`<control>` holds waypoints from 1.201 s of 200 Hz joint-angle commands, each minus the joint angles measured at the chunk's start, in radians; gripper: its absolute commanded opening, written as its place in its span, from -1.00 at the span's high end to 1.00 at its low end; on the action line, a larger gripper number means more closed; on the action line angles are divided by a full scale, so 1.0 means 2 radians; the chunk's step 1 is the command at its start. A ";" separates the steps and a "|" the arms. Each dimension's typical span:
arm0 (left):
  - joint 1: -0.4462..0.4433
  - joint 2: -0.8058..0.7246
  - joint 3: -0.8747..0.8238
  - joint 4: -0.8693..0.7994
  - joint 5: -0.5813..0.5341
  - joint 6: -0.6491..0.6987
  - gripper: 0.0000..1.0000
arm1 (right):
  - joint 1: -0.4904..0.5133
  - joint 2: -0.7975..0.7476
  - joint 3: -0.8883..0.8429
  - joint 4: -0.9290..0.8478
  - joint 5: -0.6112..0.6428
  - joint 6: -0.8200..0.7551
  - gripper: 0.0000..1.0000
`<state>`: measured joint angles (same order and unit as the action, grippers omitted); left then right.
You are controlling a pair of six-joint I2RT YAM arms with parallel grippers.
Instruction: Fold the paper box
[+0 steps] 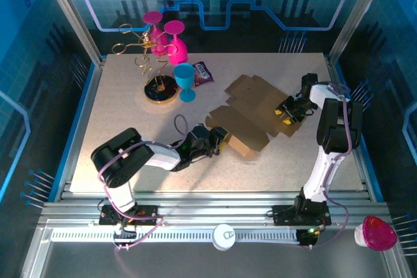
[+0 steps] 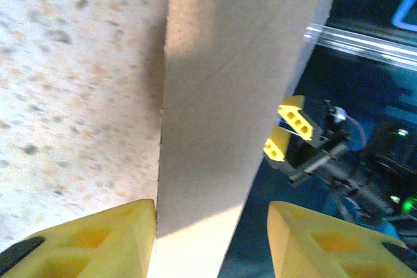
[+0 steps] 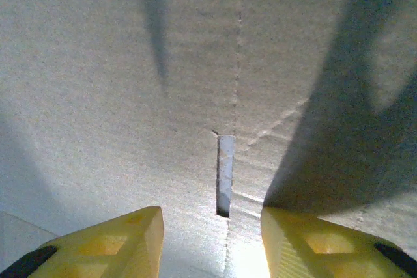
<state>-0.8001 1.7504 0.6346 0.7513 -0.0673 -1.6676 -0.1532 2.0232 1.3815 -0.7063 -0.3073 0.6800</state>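
The paper box [image 1: 251,105] is a brown die-cut sheet lying mid-right on the table, its near-left part raised into a low wall. My left gripper [image 1: 220,140] is at that near-left corner. In the left wrist view a cardboard flap [image 2: 221,96] stands upright between its fingers, against the left finger [image 2: 124,232] and apart from the right one; the left gripper [image 2: 212,216] is open. My right gripper [image 1: 285,112] sits on the sheet's right side. Seen from the right wrist, the right gripper [image 3: 210,216] is open just above flat cardboard [image 3: 130,96], straddling a narrow slot [image 3: 225,174].
At the back left of the table stand a pink goblet stand [image 1: 166,40], a gold wire rack [image 1: 133,47], a blue cup [image 1: 184,81], a black-and-gold disc [image 1: 159,90] and a purple packet [image 1: 202,73]. A pink object [image 1: 378,232] lies off the table at the near right.
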 commanded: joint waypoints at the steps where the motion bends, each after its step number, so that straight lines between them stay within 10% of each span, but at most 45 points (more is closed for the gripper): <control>1: 0.003 -0.015 -0.006 -0.013 -0.015 0.021 -0.02 | -0.004 -0.003 -0.014 -0.030 -0.004 0.002 0.09; 240: 0.010 -0.058 -0.004 -0.003 -0.032 0.051 0.24 | -0.012 -0.019 -0.038 -0.014 -0.025 0.019 0.10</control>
<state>-0.7879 1.6787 0.6312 0.7372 -0.1093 -1.6093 -0.1650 1.9923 1.3285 -0.6910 -0.3496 0.7036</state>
